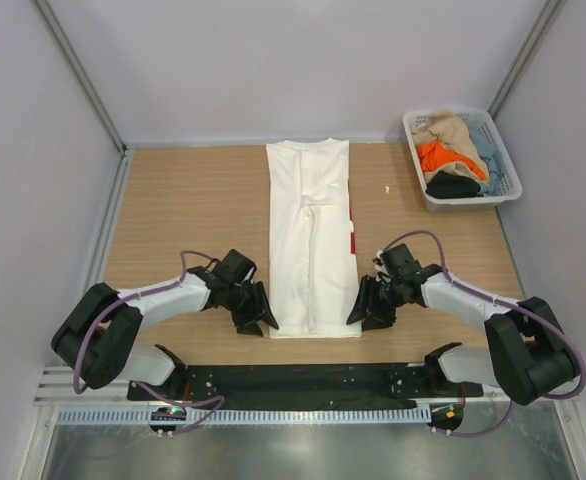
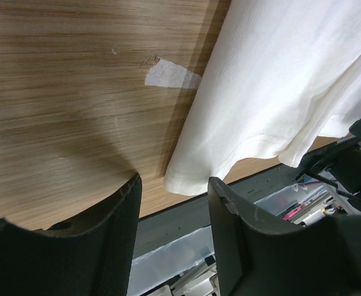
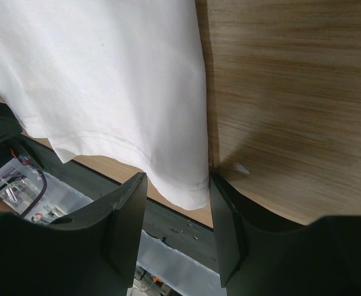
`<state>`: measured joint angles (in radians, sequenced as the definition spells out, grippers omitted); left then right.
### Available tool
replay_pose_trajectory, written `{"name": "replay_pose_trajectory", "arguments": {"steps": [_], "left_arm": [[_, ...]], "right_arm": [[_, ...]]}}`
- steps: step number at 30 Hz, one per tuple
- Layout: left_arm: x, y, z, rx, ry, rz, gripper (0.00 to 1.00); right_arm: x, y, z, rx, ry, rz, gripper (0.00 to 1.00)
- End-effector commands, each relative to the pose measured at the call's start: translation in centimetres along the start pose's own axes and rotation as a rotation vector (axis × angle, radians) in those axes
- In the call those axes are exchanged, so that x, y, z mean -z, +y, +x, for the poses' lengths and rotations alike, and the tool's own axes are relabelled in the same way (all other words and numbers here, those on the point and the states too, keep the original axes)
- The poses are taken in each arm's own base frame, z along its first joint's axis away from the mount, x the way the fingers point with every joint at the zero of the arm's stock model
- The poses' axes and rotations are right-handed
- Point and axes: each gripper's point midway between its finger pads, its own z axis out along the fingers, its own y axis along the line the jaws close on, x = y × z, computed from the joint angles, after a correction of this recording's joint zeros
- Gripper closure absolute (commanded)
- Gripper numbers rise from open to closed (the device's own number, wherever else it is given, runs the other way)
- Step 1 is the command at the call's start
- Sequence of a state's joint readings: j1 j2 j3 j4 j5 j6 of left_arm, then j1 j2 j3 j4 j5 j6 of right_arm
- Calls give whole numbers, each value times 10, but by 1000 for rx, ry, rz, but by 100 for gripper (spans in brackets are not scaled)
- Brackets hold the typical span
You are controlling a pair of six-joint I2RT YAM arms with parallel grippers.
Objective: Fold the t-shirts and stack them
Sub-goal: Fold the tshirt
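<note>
A white t-shirt (image 1: 311,240) lies folded into a long strip down the middle of the table, with a bit of red print at its right edge. My left gripper (image 1: 258,318) is open beside its near left corner (image 2: 186,179), not holding it. My right gripper (image 1: 367,310) is open at its near right corner (image 3: 186,191), the cloth edge between the fingers (image 3: 128,216) but not pinched. Tan, orange, pale blue and black t-shirts (image 1: 453,155) lie heaped in the basket.
A white lattice basket (image 1: 508,185) stands at the far right corner. A small white scrap (image 1: 387,188) lies on the wood right of the shirt. A pale tape mark (image 2: 168,74) is on the table. The table's front edge and black rail (image 1: 293,380) are close below both grippers.
</note>
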<state>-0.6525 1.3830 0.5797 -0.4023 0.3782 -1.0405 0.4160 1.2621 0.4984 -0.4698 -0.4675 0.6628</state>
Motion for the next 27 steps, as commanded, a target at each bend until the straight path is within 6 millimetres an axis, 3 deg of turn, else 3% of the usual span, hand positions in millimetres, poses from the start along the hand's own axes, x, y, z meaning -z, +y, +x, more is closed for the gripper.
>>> {"name": "replay_pose_trajectory", "arguments": {"steps": [1,9,10,14,15,17,19,27], "left_arm": [[-7,1,-8,-8,-34,-17,50],[-17,15,3,15,11,-43,60],[-18,16,3,20,9,-46,63],[-22,17,3,27,13,-41,81],[-22,17,3,30,16,-43,90],[-22,18,3,22,15,-43,100],[-18,19,3,13,3,-48,100],[-11,31,13,-15,9,-53,100]], "right_arm": [[-3,2,1,2,7,-23,50],[-6,-11,10,-23,32,22,52],[-7,-12,10,-24,34,23,58],[-9,-18,14,-38,36,38,70],[-9,-19,15,-42,36,41,73],[-8,-22,19,-51,40,49,84],[-7,-24,21,-52,38,56,89],[-8,-38,35,-68,51,78,94]]}}
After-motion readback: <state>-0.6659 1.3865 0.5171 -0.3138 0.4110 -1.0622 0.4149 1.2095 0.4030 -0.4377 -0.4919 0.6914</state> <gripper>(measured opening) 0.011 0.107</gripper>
